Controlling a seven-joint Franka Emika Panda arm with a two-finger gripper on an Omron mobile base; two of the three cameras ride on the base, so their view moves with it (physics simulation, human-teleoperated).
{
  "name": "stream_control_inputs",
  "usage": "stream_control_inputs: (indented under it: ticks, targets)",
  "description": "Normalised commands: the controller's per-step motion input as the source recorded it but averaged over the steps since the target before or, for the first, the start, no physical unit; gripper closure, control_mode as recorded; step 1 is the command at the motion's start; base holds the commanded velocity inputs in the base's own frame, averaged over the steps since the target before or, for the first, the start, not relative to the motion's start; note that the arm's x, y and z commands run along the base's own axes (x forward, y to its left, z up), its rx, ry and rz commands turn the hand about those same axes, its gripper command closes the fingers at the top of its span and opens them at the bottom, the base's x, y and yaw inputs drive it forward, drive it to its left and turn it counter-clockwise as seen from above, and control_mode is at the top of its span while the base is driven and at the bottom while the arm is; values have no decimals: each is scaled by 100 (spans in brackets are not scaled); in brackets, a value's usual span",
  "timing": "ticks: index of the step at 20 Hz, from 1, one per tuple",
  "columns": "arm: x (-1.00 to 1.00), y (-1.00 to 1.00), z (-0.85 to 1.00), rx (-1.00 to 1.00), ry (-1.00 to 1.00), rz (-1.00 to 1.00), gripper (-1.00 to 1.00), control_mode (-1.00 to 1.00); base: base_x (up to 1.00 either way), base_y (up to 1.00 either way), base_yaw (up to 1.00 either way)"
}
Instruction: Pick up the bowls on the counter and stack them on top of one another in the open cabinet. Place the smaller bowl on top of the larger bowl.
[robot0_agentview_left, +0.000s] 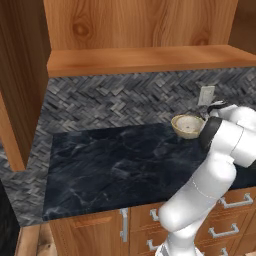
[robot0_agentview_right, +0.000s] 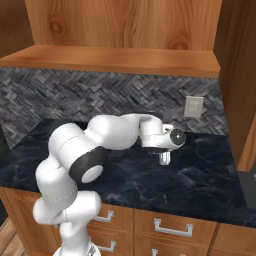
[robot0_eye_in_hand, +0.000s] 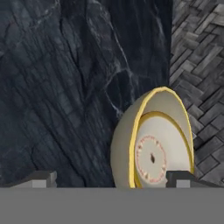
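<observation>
While the larger bowl (robot0_eye_in_hand: 151, 144) sits on the counter (robot0_agentview_left: 110, 160) near its back edge by the tiled wall (robot0_agentview_left: 120, 100), the gripper (robot0_eye_in_hand: 113, 178) hangs low beside it, jaws apart and empty. The open cabinet (robot0_agentview_left: 145, 59) shelf holds no bowl; stacking is not yet begun.

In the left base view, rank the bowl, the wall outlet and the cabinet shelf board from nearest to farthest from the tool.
1. Bowl, just ahead of the tool.
2. Wall outlet, behind on the tiles.
3. Shelf board, high above.
</observation>
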Motion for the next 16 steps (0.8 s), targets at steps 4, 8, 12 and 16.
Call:
stream_control_inputs:
  ticks: [4,8,12,16]
  targets:
    - [39,0,0,0,0,13,-100,-100,0,0,0]
    - [45,0,-4,0,0,3,-100,-100,0,0,0]
    - [40,1,-21,1,3,0,-100,-100,0,0,0]
    - [14,14,-34,2,1,0,-100,-100,0,0,0]
